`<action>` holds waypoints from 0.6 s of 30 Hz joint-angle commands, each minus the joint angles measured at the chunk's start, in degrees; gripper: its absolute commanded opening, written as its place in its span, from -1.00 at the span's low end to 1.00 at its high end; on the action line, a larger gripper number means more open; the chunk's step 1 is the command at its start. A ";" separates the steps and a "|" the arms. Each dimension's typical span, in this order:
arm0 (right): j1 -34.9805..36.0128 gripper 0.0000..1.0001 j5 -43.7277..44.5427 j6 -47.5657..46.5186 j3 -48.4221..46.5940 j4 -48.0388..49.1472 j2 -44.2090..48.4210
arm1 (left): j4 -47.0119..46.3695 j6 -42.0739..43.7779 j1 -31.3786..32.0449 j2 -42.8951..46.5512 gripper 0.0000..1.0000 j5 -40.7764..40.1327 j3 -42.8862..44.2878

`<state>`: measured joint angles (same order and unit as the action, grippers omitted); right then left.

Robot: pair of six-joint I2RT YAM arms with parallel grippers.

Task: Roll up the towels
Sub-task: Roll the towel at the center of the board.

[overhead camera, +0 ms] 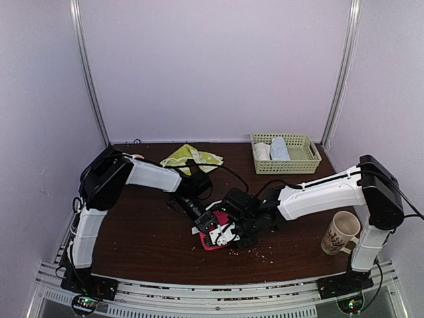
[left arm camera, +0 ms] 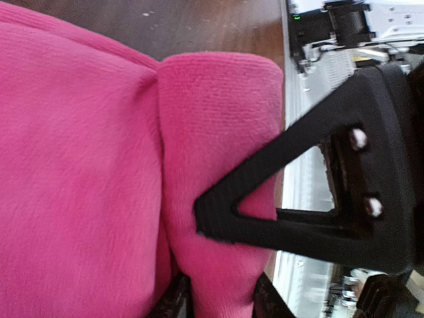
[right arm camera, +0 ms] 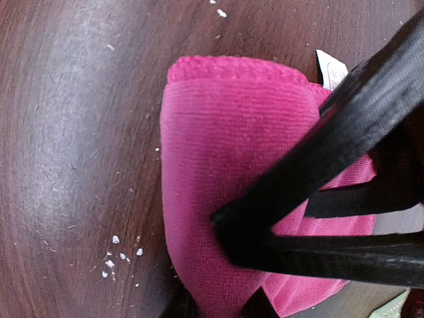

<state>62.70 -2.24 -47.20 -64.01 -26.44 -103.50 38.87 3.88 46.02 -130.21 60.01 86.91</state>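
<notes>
Overhead view of a dark wooden table [overhead camera: 146, 225] with two white robot arms reaching inward from either side. Their grippers meet over a hot-pink towel [right arm camera: 212, 132] near the front middle of the table. The pink towel is partly rolled into a short, plump bundle, with more cloth spread flat beside it.

The right gripper [right arm camera: 222, 271] is clamped across one end of the roll. Its upper black finger presses a dent into the pile, and the other finger sits underneath. The left gripper [left arm camera: 212, 265] straddles the other end of the roll with its upper fingertip against the cloth. Whether it is pinching or only resting there cannot be told from this close, cropped view.

A yellow-green cloth [overhead camera: 192, 158] lies crumpled and unrolled at the back of the table, just behind the left arm's wrist. To its right stands a pale green basket [overhead camera: 286, 167], and a mug [overhead camera: 340, 232] sits near the right arm's base.

The towel looks light, soft and limp, likely to sag or unroll if let go. The firmest hold would probably be across the thick roll near each end, not on the loose edge.
</notes>
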 commanded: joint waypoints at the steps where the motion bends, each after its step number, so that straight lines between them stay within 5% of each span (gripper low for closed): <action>1: -1.08 -0.75 -10.68 0.67 -2.75 -12.46 -4.87 | -5.47 -2.26 -2.26 11.18 -0.28 -23.00 -3.78; 9: -10.87 -0.78 -33.84 2.24 -19.39 -34.25 -19.62 | -12.59 -4.73 -5.15 32.37 -0.02 -57.24 -10.45; 14: -17.48 -0.77 -38.07 3.52 -36.37 -45.69 -34.29 | -23.08 -1.07 -3.31 45.33 -0.04 -57.25 -21.08; 18: -19.97 -0.76 -39.23 6.86 -48.10 -51.36 -44.55 | -33.38 7.18 4.04 53.14 0.03 -52.91 -30.79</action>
<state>44.23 -45.23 -44.01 -107.92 -71.90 -135.48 17.06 3.16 43.92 -80.84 6.15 63.13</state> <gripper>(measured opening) 0.153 0.491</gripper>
